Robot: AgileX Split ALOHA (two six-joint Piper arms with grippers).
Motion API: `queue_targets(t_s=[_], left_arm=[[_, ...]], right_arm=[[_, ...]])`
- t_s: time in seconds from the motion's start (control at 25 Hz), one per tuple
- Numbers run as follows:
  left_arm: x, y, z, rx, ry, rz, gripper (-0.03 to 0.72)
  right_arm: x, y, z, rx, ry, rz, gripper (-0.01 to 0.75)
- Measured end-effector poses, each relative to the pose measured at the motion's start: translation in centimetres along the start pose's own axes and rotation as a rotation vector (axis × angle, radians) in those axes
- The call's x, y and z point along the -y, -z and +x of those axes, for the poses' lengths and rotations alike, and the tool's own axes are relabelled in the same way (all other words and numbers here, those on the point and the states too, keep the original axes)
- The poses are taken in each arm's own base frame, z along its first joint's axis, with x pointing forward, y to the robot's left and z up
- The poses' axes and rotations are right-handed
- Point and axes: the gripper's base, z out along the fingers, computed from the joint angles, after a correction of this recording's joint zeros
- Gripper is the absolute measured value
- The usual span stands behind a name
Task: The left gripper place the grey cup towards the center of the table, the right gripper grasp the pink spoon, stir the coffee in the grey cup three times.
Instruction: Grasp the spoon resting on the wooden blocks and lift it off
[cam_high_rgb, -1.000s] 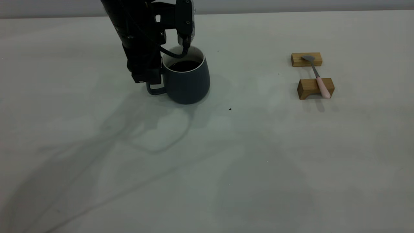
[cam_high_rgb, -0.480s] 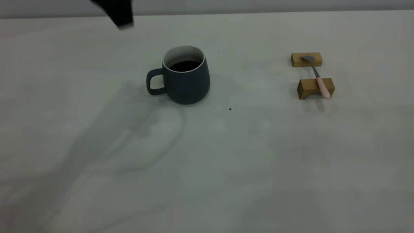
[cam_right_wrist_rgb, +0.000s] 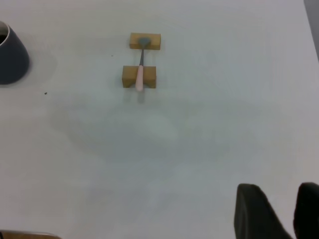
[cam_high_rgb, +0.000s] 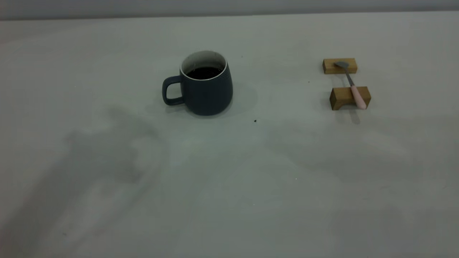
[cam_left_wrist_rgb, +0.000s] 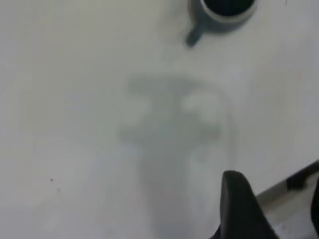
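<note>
The grey cup (cam_high_rgb: 208, 91) stands upright near the middle of the table (cam_high_rgb: 229, 186), handle to the left, with dark coffee (cam_high_rgb: 204, 72) inside. The pink spoon (cam_high_rgb: 357, 96) lies across two wooden blocks at the right, bowl on the far block. Neither gripper appears in the exterior view. From the left wrist view, the left gripper (cam_left_wrist_rgb: 279, 209) is open and empty, well away from the cup (cam_left_wrist_rgb: 222, 17). My right gripper (cam_right_wrist_rgb: 286, 211) hangs high above the table, fingers apart and empty, far from the spoon (cam_right_wrist_rgb: 139, 78).
Two tan wooden blocks, the far block (cam_high_rgb: 331, 66) and the near block (cam_high_rgb: 342, 97), carry the spoon. A tiny dark speck (cam_high_rgb: 255, 121) lies in front of the cup. Arm shadows fall on the table's front left and right.
The left gripper has let go of the cup's handle and pulled up and away, out of the exterior view. Cup and spoon have stayed in place.
</note>
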Motion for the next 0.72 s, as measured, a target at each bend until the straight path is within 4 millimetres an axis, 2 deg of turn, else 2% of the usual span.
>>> queue_targets(t_s=[0.12, 0.24, 0.32, 0.44, 0.6, 0.72], left_arm=[[0.2, 3.3, 2.2, 0.083, 0.044, -0.002, 0.361], [0.9, 5.4, 6.6, 0.129, 0.061, 0.007, 0.334], [1.4, 6.1, 10.5, 0.153, 0.065, 0.010, 0.319], [2.0, 6.3, 16.1, 0.195, 0.098, 0.011, 0.300], [2.7, 5.4, 23.5, 0.285, 0.250, -0.043, 0.284], [3.6, 4.1, 27.3, 0.353, 0.327, -0.108, 0.283]], right_arm=[[0.0, 0.0, 0.0, 0.000, 0.000, 0.000, 0.237], [0.0, 0.0, 0.0, 0.000, 0.000, 0.000, 0.237], [0.0, 0.0, 0.0, 0.000, 0.000, 0.000, 0.237], [0.0, 0.0, 0.0, 0.000, 0.000, 0.000, 0.237], [0.0, 0.0, 0.0, 0.000, 0.000, 0.000, 0.237], [0.0, 0.0, 0.0, 0.000, 0.000, 0.000, 0.237]])
